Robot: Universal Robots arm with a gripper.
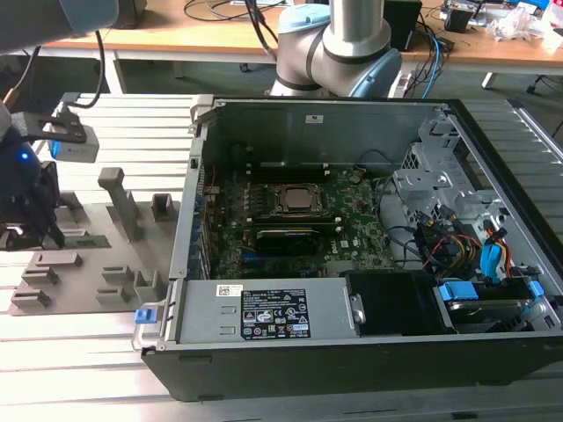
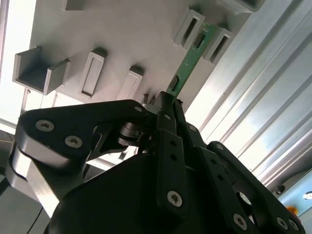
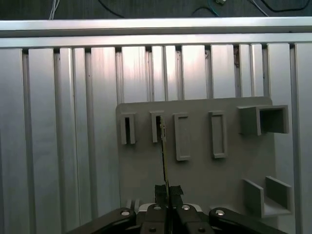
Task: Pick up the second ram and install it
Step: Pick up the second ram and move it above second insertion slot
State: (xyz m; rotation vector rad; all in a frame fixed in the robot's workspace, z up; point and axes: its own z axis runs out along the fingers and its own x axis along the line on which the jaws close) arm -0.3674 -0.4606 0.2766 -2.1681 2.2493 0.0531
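PC case [image 1: 352,369] on table [image 1: 79,374], exterior view's right, motherboard [image 1: 361,220] inside. Fixture plate [image 1: 84,264] beside it, exterior view's left; second ram [image 2: 187,66] betw. jaws, over plate.

The second ram [image 2: 187,67]: near end hidden between the gripper [image 2: 165,101] fingers in the second wrist view. It sits edge-on in the first wrist view, chips too thin to tell. Gripper body cut off in both wrist views. Arm [image 1: 352,35] cut at the exterior view's top, computer case [image 1: 352,360] at its right.
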